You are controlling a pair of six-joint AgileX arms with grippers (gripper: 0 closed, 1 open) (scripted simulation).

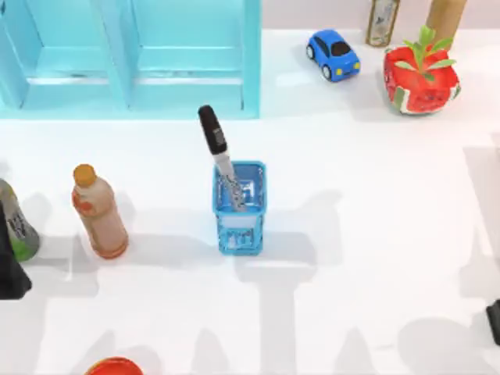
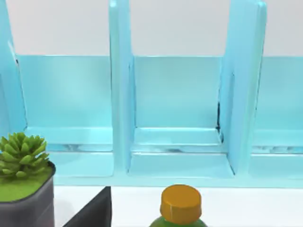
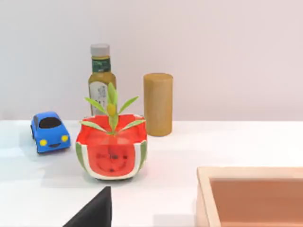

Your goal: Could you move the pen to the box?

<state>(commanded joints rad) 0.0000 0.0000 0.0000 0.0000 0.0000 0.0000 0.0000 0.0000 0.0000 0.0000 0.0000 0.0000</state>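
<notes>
The pen [image 1: 216,148] stands tilted in the small blue box [image 1: 239,233] at the middle of the table. Its silver-grey barrel is down inside the box, and its thick black cap sticks out over the far rim, leaning toward the shelf. Nothing holds the pen. My left arm [image 1: 9,269] is parked at the table's left edge, far from the box. My right arm [image 1: 494,320] sits at the lower right edge, also far from it.
Left of the box stand an orange bottle [image 1: 98,212] and a green bottle [image 1: 16,225]. A light blue shelf [image 1: 133,55] fills the back left. At the back right are a blue toy car [image 1: 333,55], a watermelon pot [image 1: 419,74], a bottle [image 3: 101,78] and a wooden cylinder [image 3: 157,103].
</notes>
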